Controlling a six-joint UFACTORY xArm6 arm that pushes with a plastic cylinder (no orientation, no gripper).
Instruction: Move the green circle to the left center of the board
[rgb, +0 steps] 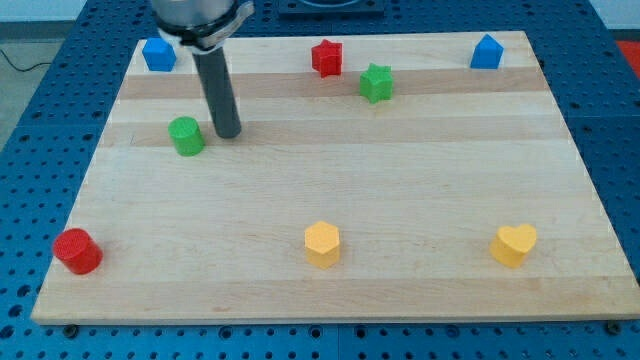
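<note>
The green circle (186, 136) is a short green cylinder on the wooden board (400, 190), in the left part, a little above mid-height. My tip (229, 134) is the lower end of a dark rod that comes down from the view's top. It stands just to the right of the green circle, with a small gap between them.
A blue block (159, 54) sits at the top left and a blue triangular block (486, 52) at the top right. A red star (326, 57) and a green star (376, 83) are at the top centre. A red circle (77, 250) is at the bottom left. A yellow hexagon (322, 243) and a yellow heart (514, 244) lie near the bottom.
</note>
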